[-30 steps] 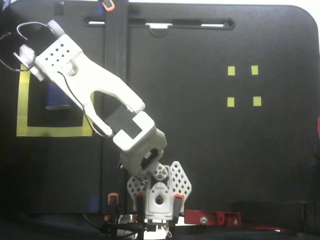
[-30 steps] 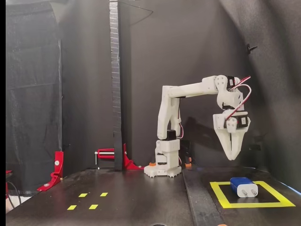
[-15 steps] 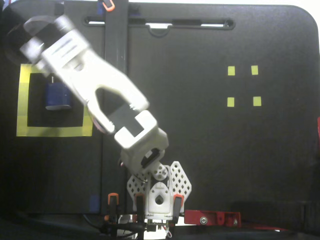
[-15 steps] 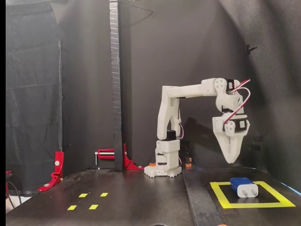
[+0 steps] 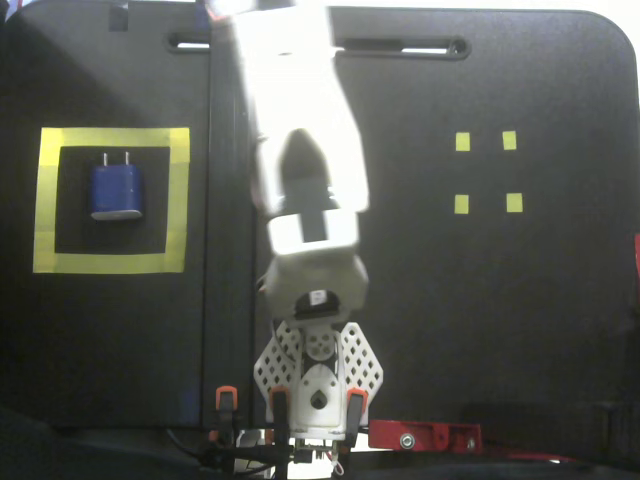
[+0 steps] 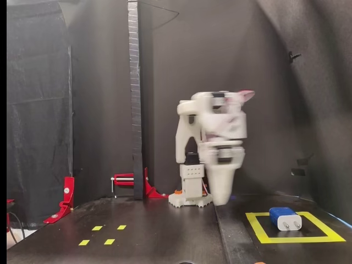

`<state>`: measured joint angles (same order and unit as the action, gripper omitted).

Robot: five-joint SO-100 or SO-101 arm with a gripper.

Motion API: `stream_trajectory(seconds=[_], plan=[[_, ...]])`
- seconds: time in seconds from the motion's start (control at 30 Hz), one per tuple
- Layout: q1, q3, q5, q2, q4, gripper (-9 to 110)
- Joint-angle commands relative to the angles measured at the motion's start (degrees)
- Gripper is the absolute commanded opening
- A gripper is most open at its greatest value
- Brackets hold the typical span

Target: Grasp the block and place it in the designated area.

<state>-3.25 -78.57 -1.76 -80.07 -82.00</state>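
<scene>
One white arm [image 5: 300, 150] stood motion-blurred at centre frame in both fixed views, gripper [image 6: 221, 192] pointing down, its opening too smeared to tell, touching nothing. At lower right, the block [image 6: 285, 218] lay inside the designated area [image 6: 258, 227].

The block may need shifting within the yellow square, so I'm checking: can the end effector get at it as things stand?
Probably yes. The block lies alone and uncovered inside the designated area, with nothing beside or over it. The arm is blurred and turned away from the square, so it would have to swing back.
</scene>
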Motion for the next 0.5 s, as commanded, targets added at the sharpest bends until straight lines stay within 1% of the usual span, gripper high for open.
stream_trajectory(seconds=[0.0, 0.17, 0.33, 0.47], plan=[[6.8, 2.4, -2.0, -0.2, 0.4, 0], [13.5, 2.4, -6.7, -0.2, 0.5, 0], [14.4, 2.3, -7.7, -1.1, 1.6, 0], [14.4, 1.5, -7.7, -4.9, 5.3, 0]])
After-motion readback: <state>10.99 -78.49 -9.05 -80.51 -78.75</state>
